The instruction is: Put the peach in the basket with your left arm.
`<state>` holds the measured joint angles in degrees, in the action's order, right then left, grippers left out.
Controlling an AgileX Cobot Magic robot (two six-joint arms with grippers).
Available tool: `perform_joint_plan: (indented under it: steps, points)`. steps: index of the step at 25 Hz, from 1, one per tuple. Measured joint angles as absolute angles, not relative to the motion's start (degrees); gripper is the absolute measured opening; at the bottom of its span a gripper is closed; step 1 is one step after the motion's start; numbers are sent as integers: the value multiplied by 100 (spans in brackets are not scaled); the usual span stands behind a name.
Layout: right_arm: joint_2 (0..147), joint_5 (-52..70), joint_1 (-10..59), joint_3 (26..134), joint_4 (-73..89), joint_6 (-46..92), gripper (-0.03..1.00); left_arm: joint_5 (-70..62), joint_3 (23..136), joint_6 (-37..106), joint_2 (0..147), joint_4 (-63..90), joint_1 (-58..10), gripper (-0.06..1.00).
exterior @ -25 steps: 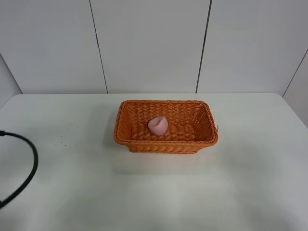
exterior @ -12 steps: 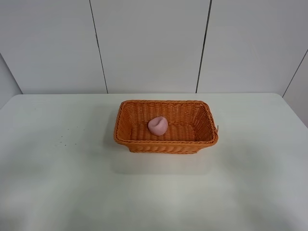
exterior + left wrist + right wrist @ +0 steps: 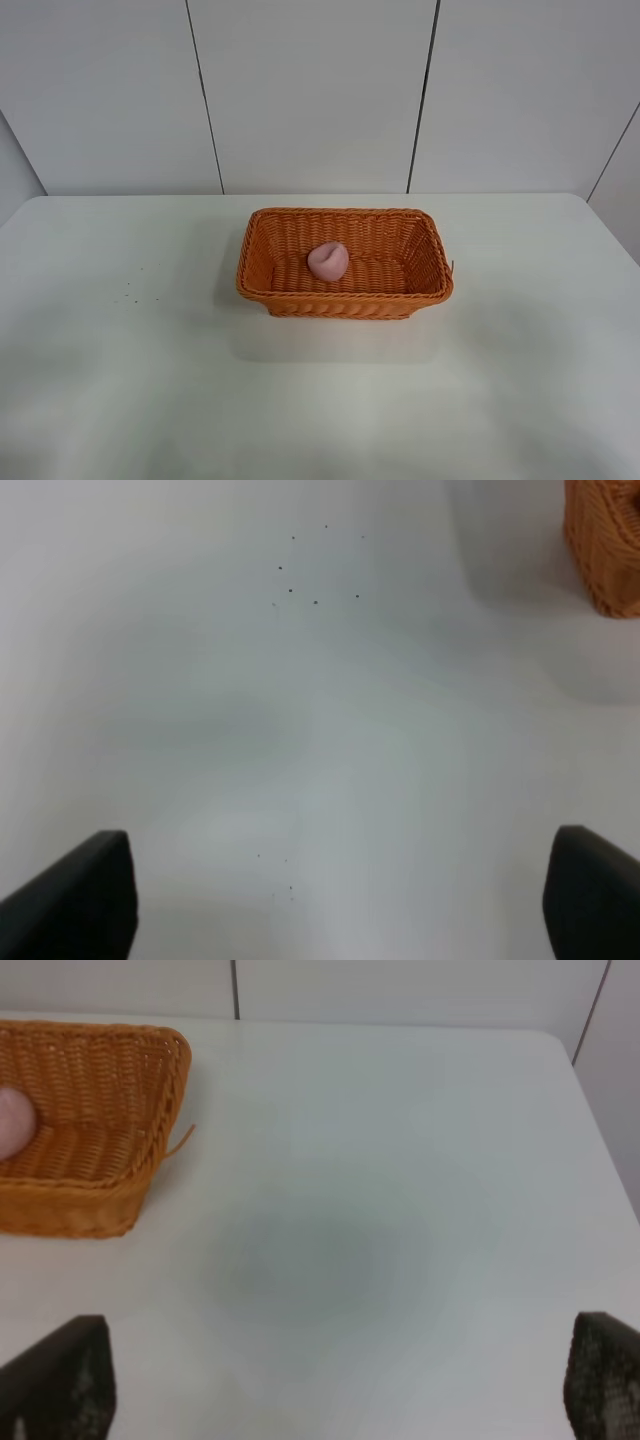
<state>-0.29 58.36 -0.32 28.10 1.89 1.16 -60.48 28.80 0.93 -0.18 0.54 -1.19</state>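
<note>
The pale pink peach [image 3: 328,260] lies inside the orange wicker basket [image 3: 345,300], left of its middle, at the centre back of the white table. Neither arm shows in the exterior high view. In the left wrist view my left gripper [image 3: 340,910] is open and empty over bare table, with the basket's corner [image 3: 605,540] off to one side. In the right wrist view my right gripper [image 3: 335,1390] is open and empty, away from the basket [image 3: 90,1195]; an edge of the peach [image 3: 12,1125] shows inside it.
A few small dark specks [image 3: 140,285] mark the table left of the basket, also in the left wrist view [image 3: 310,580]. A loose wicker strand [image 3: 183,1140] sticks out at the basket's right corner. White wall panels stand behind the table.
A black cable loop at the left edge of the exterior view one second ago has gone out of view. The peach and basket have not moved.
</note>
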Motion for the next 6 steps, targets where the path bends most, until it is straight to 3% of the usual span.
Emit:
perform_joint_plan:
  steps: [6]
  points:
    - [-29,5836,-32,2810,189,116,69,-6048,2880,93,-18,54,-119,84]
